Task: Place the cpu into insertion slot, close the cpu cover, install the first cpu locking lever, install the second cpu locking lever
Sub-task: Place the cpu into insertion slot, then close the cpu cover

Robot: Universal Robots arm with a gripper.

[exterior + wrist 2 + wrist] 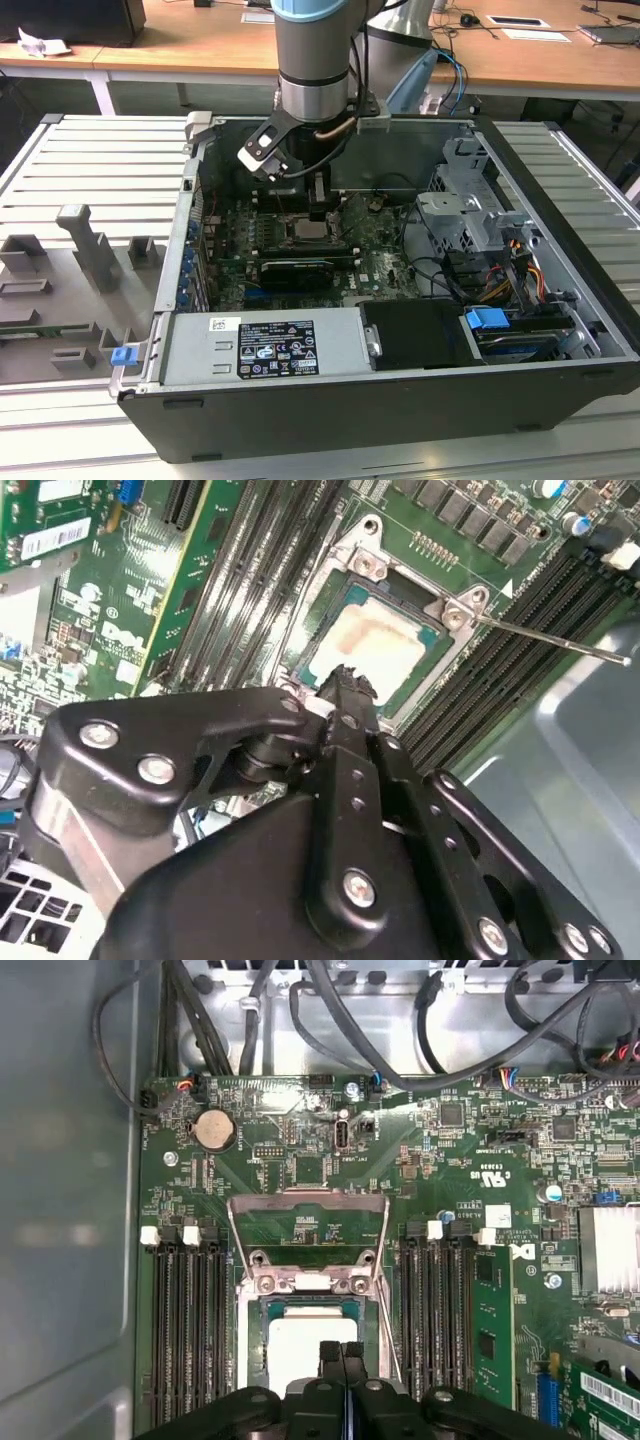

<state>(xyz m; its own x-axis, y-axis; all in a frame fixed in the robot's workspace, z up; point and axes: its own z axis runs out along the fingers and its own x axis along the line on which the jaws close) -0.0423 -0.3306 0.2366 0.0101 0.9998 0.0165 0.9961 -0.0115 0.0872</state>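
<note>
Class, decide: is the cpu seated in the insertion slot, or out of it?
In: the cpu lies flat, pale top up, inside the insertion slot in both wrist views.

This looks like a robotics lab or automation workshop. An industrial arm [312,60] hangs over an opened desktop computer case [400,420], whose bare motherboard [375,262] lies right beneath the gripper [318,208]. The case rests on a ribbed aluminium worktable [90,170]. Grey jig blocks [85,245] sit well away from the gripper, toward the exterior view's left. Wooden office desks [200,45] stand behind it.
</note>
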